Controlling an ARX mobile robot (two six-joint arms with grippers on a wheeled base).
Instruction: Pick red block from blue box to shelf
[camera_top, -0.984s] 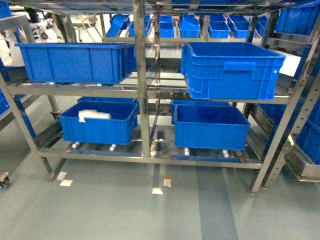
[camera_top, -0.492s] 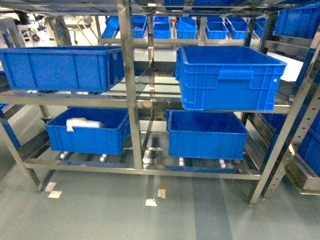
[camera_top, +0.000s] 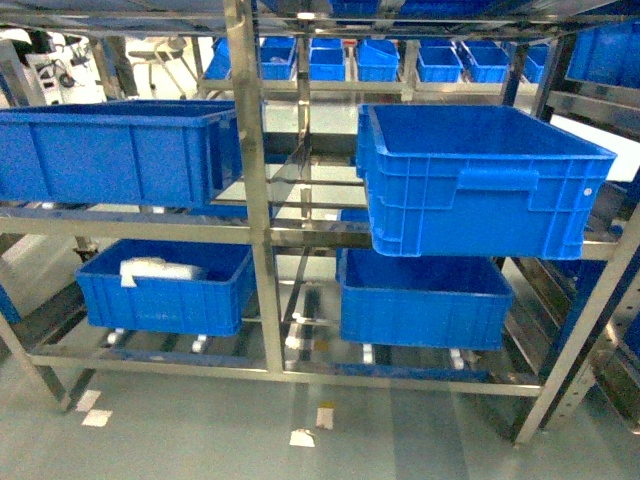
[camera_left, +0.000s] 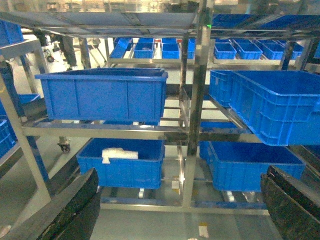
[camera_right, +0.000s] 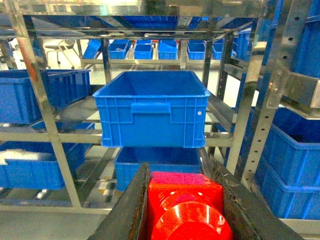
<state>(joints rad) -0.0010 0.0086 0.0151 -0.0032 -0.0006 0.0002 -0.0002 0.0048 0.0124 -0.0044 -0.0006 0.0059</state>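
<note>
The shelf (camera_top: 255, 230) now looms nearer and shifted leftward in view.

A smooth grey-green floor (camera_top: 200, 440) runs under the racks, with small white paper scraps (camera_top: 302, 437) lying on it. Bright blue ribbed crates (camera_top: 470, 180) fill the tiers, and more rows of them stand behind. Bright light comes from the back.

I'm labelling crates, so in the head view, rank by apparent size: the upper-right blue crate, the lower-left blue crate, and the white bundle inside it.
1. Upper-right ribbed blue plastic crate: largest, though it sits nearest the camera.
2. Lower-left blue plastic crate.
3. White bundle: clearly smallest.
</note>
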